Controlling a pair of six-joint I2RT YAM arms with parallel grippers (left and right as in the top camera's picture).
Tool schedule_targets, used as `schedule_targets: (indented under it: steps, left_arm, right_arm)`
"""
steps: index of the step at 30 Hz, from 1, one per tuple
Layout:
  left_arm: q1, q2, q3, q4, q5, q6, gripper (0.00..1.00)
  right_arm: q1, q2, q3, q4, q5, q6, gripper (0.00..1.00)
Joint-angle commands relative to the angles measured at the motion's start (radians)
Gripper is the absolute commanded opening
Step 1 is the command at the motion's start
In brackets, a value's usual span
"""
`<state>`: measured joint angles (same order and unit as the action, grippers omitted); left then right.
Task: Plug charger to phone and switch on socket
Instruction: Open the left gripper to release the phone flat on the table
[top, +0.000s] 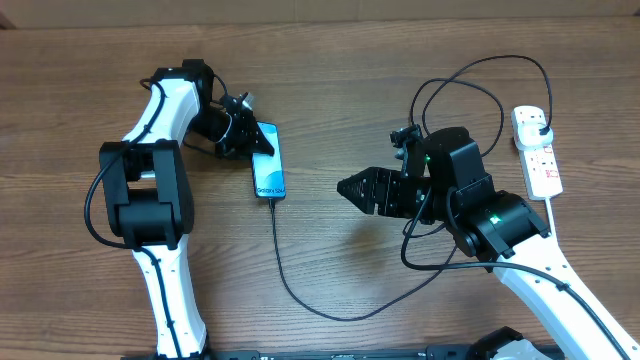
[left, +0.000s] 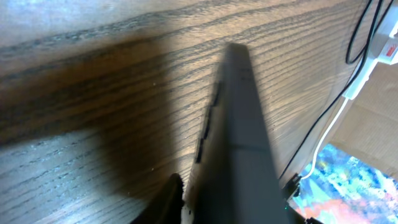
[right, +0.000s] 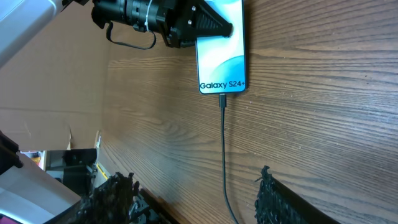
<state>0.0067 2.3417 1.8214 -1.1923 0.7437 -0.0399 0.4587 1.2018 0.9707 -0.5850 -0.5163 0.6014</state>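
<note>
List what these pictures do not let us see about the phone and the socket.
- Switches of the socket: overhead, too small; left wrist, cut off by the frame edge.
- Upper end of the phone: right wrist, cut off by the frame edge.
- Phone screen: left wrist, edge-on and blurred.

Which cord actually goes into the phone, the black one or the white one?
The thin black cable: its tip sits in the phone's bottom edge. The thick white cord only leaves the power strip and never reaches the phone.
</note>
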Motion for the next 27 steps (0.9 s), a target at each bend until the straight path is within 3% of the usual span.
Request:
schedule_targets:
  steps: [1,6,27]
  left_arm:
    - [0.000,-0.006,-0.003,0.001,0.006,-0.028,0.22]
    - [-0.001,-0.006,-0.003,0.013,-0.077,-0.028,0.24]
    - [-0.001,-0.006,-0.003,0.021,-0.153,-0.028,0.26]
  right_arm:
    - [-0.003,0.001,0.016,0.002,0.008,-0.006,0.66]
    - [-0.003,0.001,0.016,0.003,0.008,-0.007,0.66]
    - [-0.003,0.001,0.016,0.003,0.008,-0.006,0.66]
